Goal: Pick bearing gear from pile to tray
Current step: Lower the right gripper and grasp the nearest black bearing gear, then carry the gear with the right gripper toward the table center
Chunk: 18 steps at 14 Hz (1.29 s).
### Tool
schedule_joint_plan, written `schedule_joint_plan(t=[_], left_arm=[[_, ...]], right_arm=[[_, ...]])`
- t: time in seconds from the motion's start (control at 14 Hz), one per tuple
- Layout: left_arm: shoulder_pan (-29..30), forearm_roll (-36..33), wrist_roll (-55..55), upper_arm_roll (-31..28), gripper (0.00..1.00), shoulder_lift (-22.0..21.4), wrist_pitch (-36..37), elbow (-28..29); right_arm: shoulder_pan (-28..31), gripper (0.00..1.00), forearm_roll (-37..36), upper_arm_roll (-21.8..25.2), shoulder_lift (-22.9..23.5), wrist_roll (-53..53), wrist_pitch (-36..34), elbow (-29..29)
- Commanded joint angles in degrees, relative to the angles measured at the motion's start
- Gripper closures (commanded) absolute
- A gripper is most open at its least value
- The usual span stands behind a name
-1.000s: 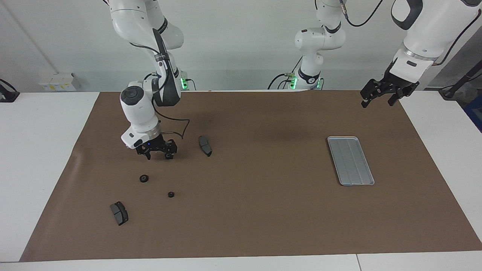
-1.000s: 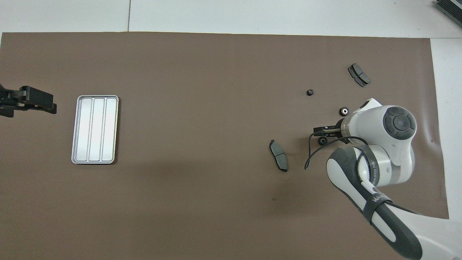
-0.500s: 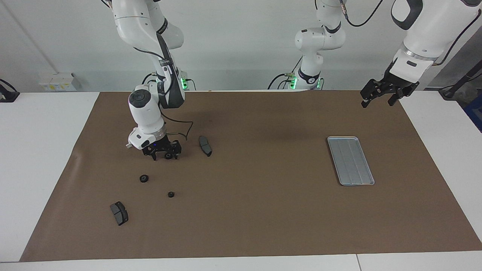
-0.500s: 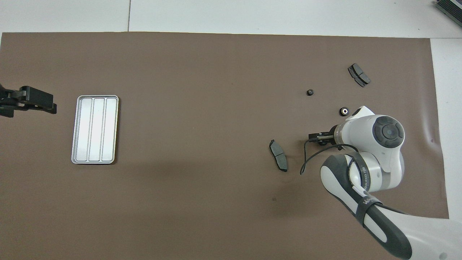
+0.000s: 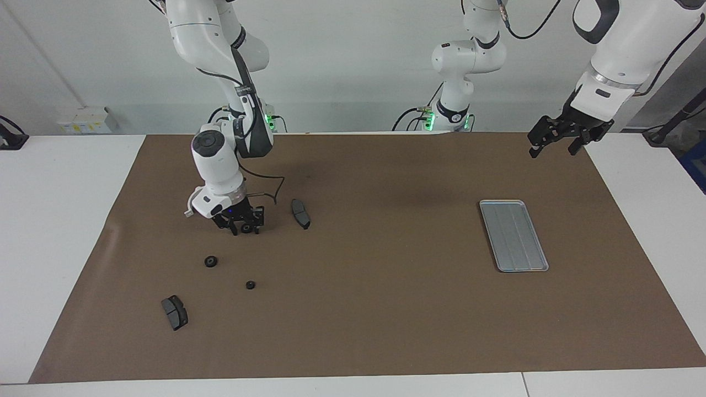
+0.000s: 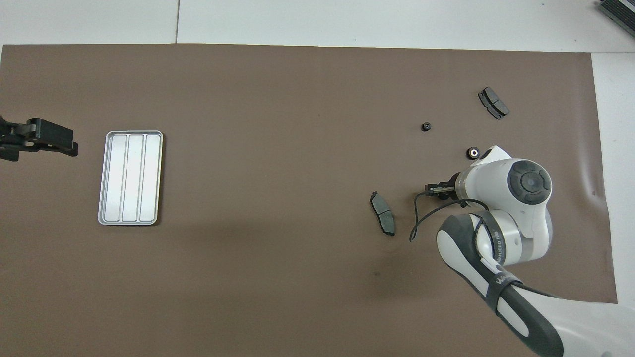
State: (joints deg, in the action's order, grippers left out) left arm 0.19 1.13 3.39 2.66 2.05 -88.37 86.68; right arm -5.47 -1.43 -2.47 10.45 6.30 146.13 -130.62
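Observation:
The pile lies toward the right arm's end: two dark grey pads (image 5: 300, 213) (image 5: 175, 312) and three small black round pieces (image 5: 210, 261) (image 5: 250, 285). They also show in the overhead view, the pads (image 6: 382, 220) (image 6: 493, 102) and the round pieces (image 6: 474, 152) (image 6: 426, 127). My right gripper (image 5: 245, 226) is low at the mat beside the nearer pad, and its tip shows in the overhead view (image 6: 439, 189). No white half-ring is in view. The silver tray (image 5: 513, 235) (image 6: 130, 177) lies empty toward the left arm's end. My left gripper (image 5: 556, 144) (image 6: 39, 141) waits raised and open by that end.
A brown mat (image 5: 386, 309) covers the table, with white table edges around it. A black cable (image 6: 421, 218) hangs from the right wrist over the mat, between the gripper and the nearer pad.
My right gripper has moved toward the nearer pad and come down over a third small black round piece, which still partly shows. The left arm has not moved.

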Motion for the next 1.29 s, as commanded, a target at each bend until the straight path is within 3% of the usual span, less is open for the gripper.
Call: schedule_joint_plan(t=[0.0,0.14,0.43,1.0,1.21], left_arm=[[0.1,-0.8,-0.2,0.1,0.0,-0.8,-0.1,0.6],[0.1,-0.8,-0.2,0.1,0.0,-0.8,-0.2,0.6],[0.1,-0.9,-0.2,0.1,0.0,-0.8,-0.2,0.6],[0.1,-0.9,-0.2,0.1,0.0,-0.8,-0.2,0.6],[0.1,-0.8,-0.2,0.1,0.0,-0.8,-0.2,0.6]], right_arm=[[-0.3,0.71,1.4,0.0,-0.9,-1.6,-1.3,-0.9],[-0.3,0.88,1.4,0.0,-1.8,-1.6,-2.9,-0.9],[-0.3,0.99,1.4,-0.1,-3.0,-1.5,-4.5,-0.4],[-3.6,1.0,1.4,-0.5,0.5,5.2,-4.4,9.8],[-8.6,1.0,1.3,-1.0,3.0,12.5,-6.7,15.5]])
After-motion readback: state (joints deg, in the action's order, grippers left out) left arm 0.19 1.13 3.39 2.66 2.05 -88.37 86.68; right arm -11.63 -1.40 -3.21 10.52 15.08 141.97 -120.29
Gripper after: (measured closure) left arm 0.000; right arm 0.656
